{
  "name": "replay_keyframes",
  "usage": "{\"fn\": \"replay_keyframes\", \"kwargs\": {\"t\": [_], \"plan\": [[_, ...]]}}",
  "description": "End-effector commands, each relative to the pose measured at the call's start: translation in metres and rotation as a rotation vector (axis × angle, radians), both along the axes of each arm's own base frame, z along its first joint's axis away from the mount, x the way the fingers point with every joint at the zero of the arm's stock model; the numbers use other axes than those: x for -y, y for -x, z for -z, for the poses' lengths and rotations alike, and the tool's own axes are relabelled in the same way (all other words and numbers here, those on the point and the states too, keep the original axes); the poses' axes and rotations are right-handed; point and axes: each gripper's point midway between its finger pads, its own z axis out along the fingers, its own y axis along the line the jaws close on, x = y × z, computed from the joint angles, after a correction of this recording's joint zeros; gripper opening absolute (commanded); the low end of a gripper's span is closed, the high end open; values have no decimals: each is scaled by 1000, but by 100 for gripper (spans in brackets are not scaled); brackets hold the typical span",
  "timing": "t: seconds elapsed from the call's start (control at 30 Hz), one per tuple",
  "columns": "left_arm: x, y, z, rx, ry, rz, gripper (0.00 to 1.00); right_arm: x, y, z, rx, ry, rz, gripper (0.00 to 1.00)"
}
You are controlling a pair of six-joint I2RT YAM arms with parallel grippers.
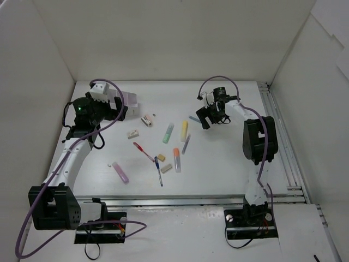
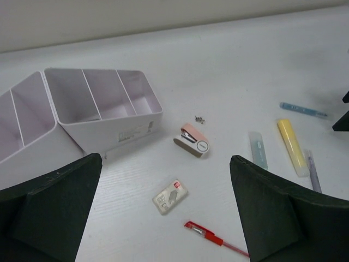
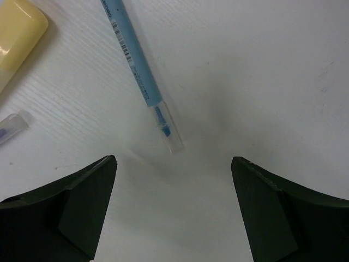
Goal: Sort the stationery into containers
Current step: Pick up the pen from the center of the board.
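The pale-lilac organizer box [image 1: 127, 99] stands at the back left; in the left wrist view its front wall [image 2: 109, 128] and slanted compartments show no items inside. My left gripper [image 1: 120, 112] is open and empty just right of it, above a small white eraser block [image 2: 170, 196], the pink-white stapler [image 2: 192, 142] and a red pen [image 2: 210, 236]. My right gripper [image 1: 205, 118] is open and empty, just short of a light-blue pen [image 3: 136, 71]. A yellow marker [image 1: 184, 130], a green marker [image 1: 168, 132] and a grey pen [image 1: 186, 144] lie between the arms.
Nearer the front lie an orange marker [image 1: 176, 154], two tan erasers [image 1: 161, 157], a blue pen [image 1: 158, 171] and a pink marker [image 1: 121, 172]. White walls enclose the table on the left, back and right. A rail [image 1: 275, 125] runs along the right edge.
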Motion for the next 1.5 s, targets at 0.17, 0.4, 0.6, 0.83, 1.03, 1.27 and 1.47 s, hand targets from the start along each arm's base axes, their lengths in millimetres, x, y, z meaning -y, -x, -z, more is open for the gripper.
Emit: {"fn": "replay_keyframes", "kwargs": {"t": [0.17, 0.4, 0.6, 0.83, 1.03, 1.27, 1.47], "plan": [[-6, 6, -17, 67, -52, -31, 99, -4, -8, 6, -19, 211, -63, 60], [-4, 8, -24, 83, -74, -13, 100, -6, -1, 9, -53, 207, -109, 12], [49, 19, -27, 125, -203, 251, 100, -28, 22, -27, -60, 51, -118, 2], [146, 36, -8, 168, -439, 509, 99, -96, 106, -90, -349, -435, 46, 0], [207, 73, 7, 228, -533, 740, 100, -139, 171, -141, -557, -642, 58, 0], [246, 101, 12, 287, -612, 851, 99, -162, 206, -174, -737, -763, 36, 0], [255, 106, 33, 232, -687, 884, 94, -173, 218, -201, -774, -806, 6, 0]]}}
